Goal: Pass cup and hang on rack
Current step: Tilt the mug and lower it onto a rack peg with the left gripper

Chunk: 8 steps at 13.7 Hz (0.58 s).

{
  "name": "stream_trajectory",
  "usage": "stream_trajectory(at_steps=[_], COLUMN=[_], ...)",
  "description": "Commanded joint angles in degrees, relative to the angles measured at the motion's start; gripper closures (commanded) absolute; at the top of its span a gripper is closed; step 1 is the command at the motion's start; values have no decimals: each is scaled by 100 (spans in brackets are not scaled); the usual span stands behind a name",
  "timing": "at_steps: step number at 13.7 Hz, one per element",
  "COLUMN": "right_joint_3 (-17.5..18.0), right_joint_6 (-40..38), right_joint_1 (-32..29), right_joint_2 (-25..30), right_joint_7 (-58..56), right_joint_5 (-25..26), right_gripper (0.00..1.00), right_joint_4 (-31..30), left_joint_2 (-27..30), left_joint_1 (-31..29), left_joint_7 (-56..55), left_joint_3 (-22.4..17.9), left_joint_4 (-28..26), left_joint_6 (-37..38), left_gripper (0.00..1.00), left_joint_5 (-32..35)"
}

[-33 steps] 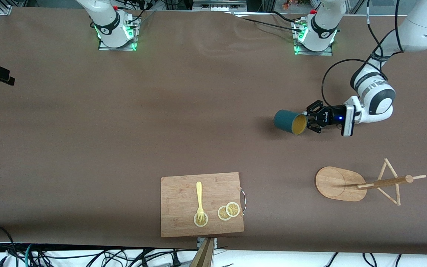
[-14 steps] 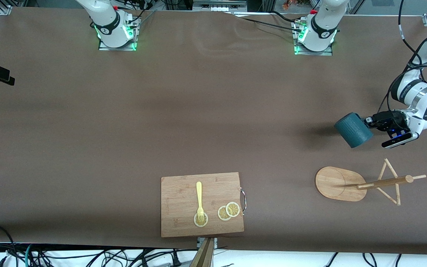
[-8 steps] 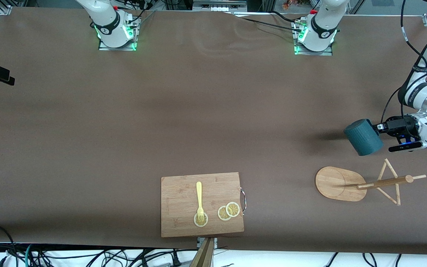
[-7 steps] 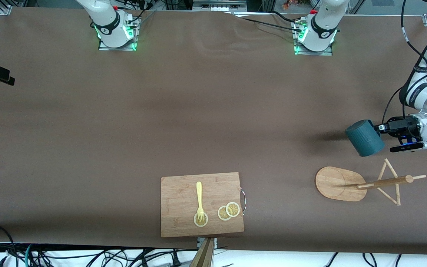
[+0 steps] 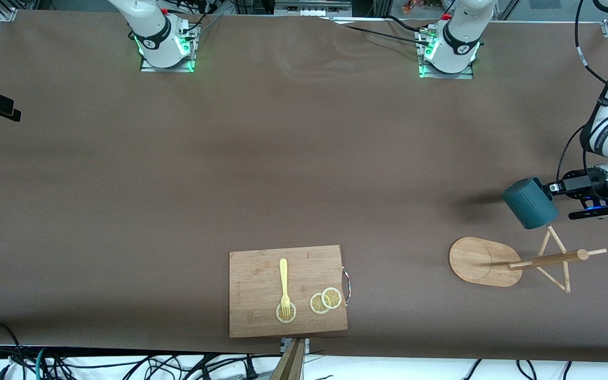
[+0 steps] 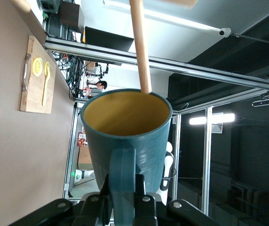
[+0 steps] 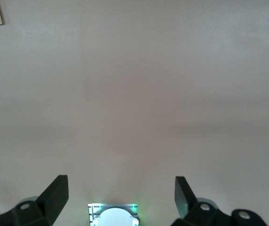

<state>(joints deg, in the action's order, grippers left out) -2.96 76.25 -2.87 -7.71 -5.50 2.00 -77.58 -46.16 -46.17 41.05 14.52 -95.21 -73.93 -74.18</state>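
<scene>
The dark teal cup (image 5: 530, 203) hangs in the air beside the top of the wooden rack (image 5: 485, 262), its edge meeting the tip of an upper peg (image 5: 553, 238). My left gripper (image 5: 553, 188) is shut on the cup's handle (image 6: 123, 175). In the left wrist view the cup (image 6: 127, 123) shows its yellow inside, and a rack peg (image 6: 139, 47) crosses just above the rim. My right gripper (image 7: 121, 192) waits open and empty above the table by its own base (image 7: 112, 214); the front view just shows its fingers at the far left edge.
A wooden cutting board (image 5: 254, 274) with a yellow fork (image 5: 283, 279) and lemon slices (image 5: 325, 301) lies near the table's front edge, toward the middle. The left arm's cable (image 5: 581, 42) loops near the table's end.
My left gripper has carried the cup toward the left arm's end of the table and closer to the rack, turning it so that its mouth faces away from the front camera. The right arm has stayed still.
</scene>
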Motion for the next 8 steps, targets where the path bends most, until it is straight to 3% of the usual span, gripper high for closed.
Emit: stream_trajectory(at_steps=[1,8], right_joint_3=[-3,-3], right_joint_6=[57,57], right_joint_1=[-20,-20], right_joint_2=[77,77], right_joint_7=[-13,-13], right_joint_5=[-85,-85], right_gripper=[0,0], right_joint_4=[-82,-82], left_joint_2=[-262,-771], left_joint_1=[56,161], left_joint_7=[-167,-536], left_joint_3=[16,16], left_joint_4=[433,1180], left_joint_6=[63,45], left_gripper=[100,100], left_joint_5=[114,114])
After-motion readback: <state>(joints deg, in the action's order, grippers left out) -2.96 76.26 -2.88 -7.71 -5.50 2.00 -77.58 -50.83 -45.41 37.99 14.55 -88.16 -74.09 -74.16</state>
